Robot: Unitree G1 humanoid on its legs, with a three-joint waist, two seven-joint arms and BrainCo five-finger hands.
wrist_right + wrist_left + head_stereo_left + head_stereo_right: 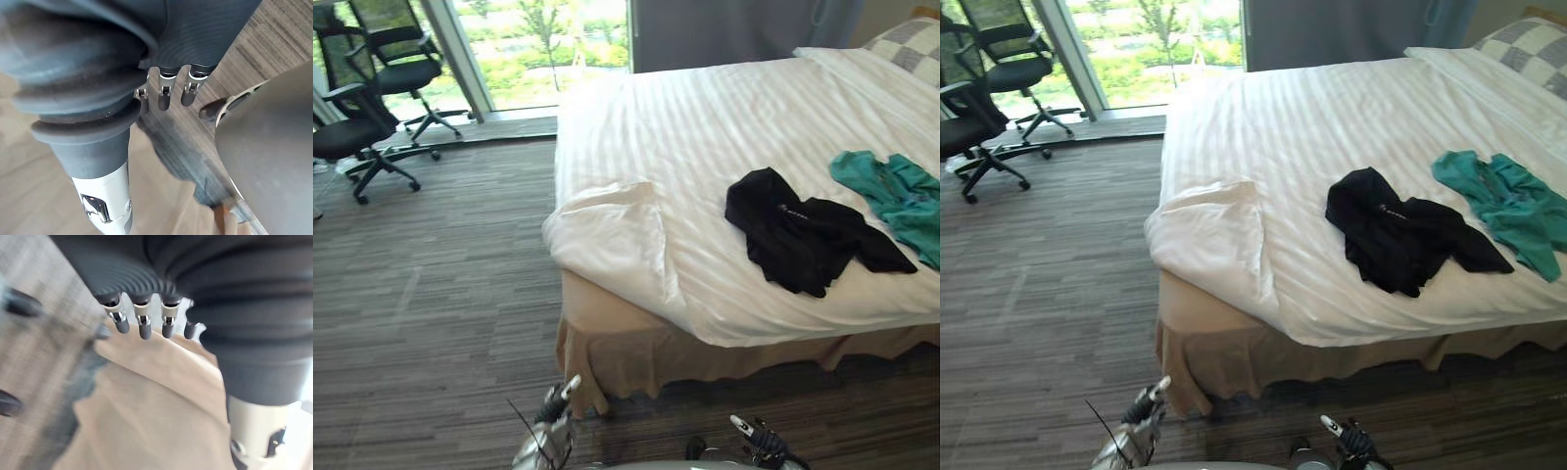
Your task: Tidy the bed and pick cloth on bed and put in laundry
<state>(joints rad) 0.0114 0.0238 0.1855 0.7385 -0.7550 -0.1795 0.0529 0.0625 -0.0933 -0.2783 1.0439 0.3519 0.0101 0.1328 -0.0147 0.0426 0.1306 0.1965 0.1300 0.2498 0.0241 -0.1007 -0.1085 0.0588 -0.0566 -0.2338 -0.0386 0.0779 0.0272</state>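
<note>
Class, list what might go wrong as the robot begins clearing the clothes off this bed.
1. The black garment and teal garment lie on the white duvet off to the robot's right, while the left hand and right hand hang low near the bed skirt: a long sideways reach may be unsteady.
2. A grasp could pinch the duvet too and rumple it.

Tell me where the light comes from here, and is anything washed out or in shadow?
Left eye view: daylight pours through the window, washing out the corner of the white duvet beside it. Right eye view: the bed skirt casts a dark band on the carpet, and the black garment swallows its own folds.
</note>
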